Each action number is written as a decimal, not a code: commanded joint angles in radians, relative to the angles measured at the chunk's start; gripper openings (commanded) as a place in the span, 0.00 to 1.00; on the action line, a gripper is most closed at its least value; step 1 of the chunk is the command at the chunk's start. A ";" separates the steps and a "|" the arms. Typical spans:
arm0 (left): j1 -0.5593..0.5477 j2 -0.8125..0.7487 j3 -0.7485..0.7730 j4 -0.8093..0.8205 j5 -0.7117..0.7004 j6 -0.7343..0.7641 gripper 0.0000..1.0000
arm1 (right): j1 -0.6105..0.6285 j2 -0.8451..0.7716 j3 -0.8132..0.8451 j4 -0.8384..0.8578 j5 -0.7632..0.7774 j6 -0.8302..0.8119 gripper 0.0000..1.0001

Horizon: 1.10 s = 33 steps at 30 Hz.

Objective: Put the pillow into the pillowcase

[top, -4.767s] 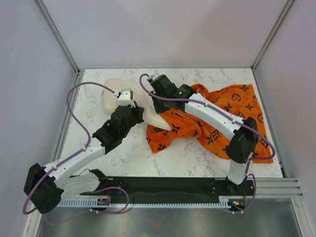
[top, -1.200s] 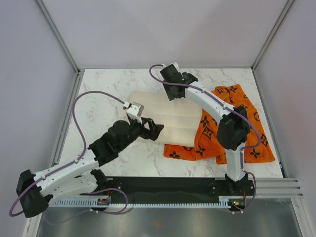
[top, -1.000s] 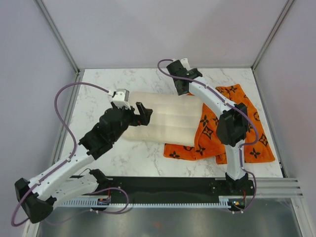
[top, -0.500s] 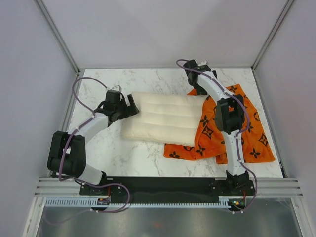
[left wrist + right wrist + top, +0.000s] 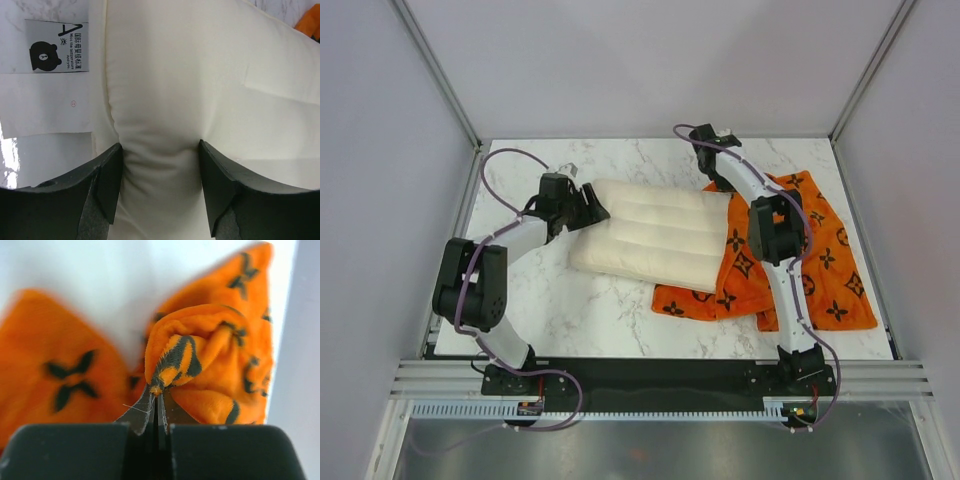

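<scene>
— Left claw (image 5: 160,165): what has it got?
— It's clamped on the pillow (image 5: 655,235). Both fingers (image 5: 107,185) dent the near end at its seam, and a label (image 5: 56,46) with a bear print sticks out just beside them.
— And the right claw (image 5: 158,412)?
— Its jaws are together on a bunched fold of the pillowcase (image 5: 820,260).
— So how far along?
— Early, I'd say. Beyond the left claw nearly the whole pillow lies bare on the table (image 5: 570,310). Only its far end meets the orange cloth, and I can't tell whether that end is inside the mouth. The stuffing is all left to do.
— Arms?
— The left one is folded back at the elbow, its forearm reaching low to the pillow. The right one has its elbow over the case and its wrist stretched toward the back edge.
</scene>
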 commanded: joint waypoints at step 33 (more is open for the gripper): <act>-0.361 -0.523 -0.315 0.227 -0.276 -0.079 0.49 | 0.347 -0.251 0.108 0.158 -0.629 0.033 0.40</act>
